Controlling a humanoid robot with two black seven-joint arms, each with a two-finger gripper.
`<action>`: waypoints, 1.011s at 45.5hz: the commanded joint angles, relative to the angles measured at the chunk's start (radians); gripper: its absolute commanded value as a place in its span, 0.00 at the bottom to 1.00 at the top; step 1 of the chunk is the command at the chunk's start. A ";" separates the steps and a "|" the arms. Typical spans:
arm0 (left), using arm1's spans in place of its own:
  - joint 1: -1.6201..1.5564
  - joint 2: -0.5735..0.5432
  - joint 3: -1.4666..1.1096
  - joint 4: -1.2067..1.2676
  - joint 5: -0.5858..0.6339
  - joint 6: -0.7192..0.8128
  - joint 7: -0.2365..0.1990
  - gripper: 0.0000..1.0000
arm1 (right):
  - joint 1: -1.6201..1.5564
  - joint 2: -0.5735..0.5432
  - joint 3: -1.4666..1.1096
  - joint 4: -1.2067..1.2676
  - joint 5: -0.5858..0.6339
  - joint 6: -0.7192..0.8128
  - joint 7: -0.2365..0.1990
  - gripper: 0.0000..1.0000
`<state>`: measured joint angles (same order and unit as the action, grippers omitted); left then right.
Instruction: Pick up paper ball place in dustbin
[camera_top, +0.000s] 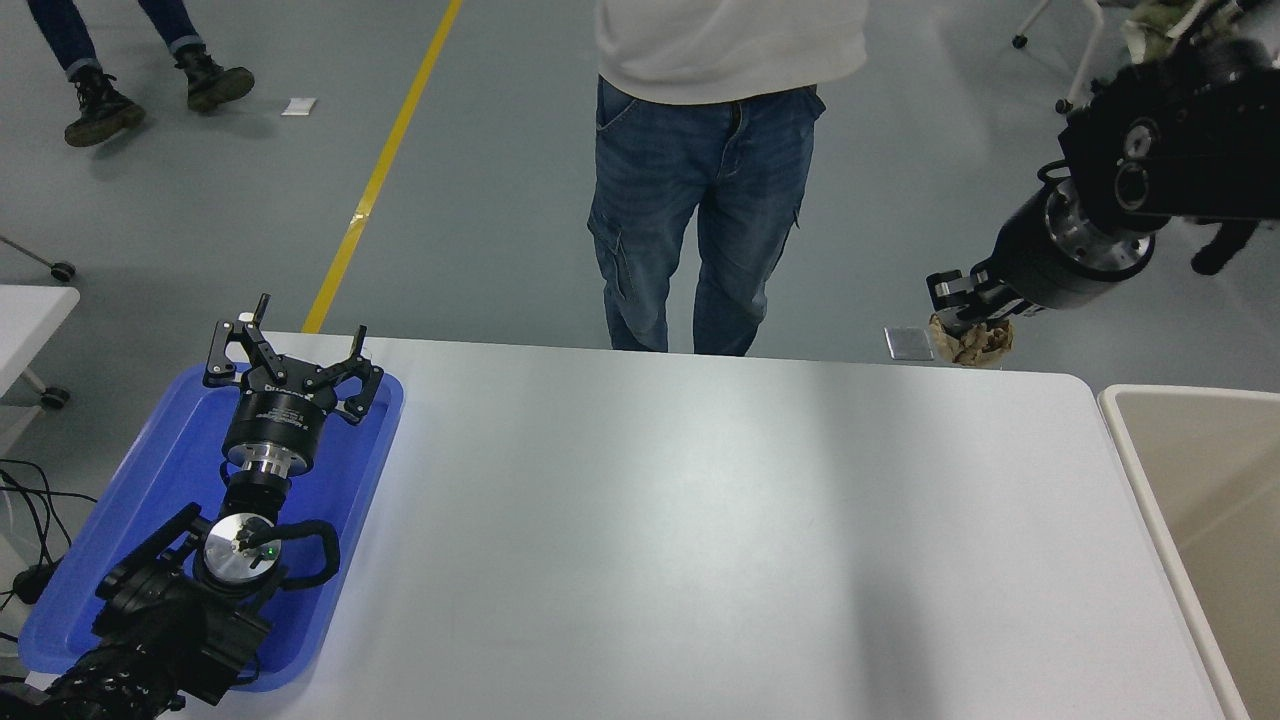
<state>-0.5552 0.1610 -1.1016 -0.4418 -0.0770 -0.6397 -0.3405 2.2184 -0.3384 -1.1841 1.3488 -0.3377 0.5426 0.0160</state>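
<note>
My right gripper (962, 312) is shut on the tan-brown paper ball (972, 345) and holds it high in the air above the table's far right edge. The ball hangs below the fingers. The dustbin (1128, 421), beige with a pale rounded rim, stands off the table's right side, to the right of and nearer than the ball. My left gripper (290, 358) is open and parked over the blue tray at the lower left.
A blue plastic tray (130, 530) lies at the table's left edge under the left arm. A person in jeans (700, 200) stands at the far side, left of the right gripper. Another person's feet are at the top left. Chairs stand at the top right.
</note>
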 joint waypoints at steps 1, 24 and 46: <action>0.000 0.000 0.000 0.000 0.000 0.000 0.000 1.00 | 0.061 -0.002 -0.031 0.019 0.000 0.037 -0.010 0.00; 0.000 0.000 0.000 0.000 0.000 0.000 0.000 1.00 | -0.028 -0.301 -0.150 -0.123 -0.309 0.097 0.001 0.00; 0.003 0.005 -0.001 0.000 -0.001 0.000 0.000 1.00 | -0.443 -0.534 -0.066 -0.591 -0.460 0.117 0.177 0.00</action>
<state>-0.5530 0.1643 -1.1026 -0.4418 -0.0781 -0.6397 -0.3407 1.9875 -0.7941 -1.2994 0.9817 -0.7487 0.6572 0.0969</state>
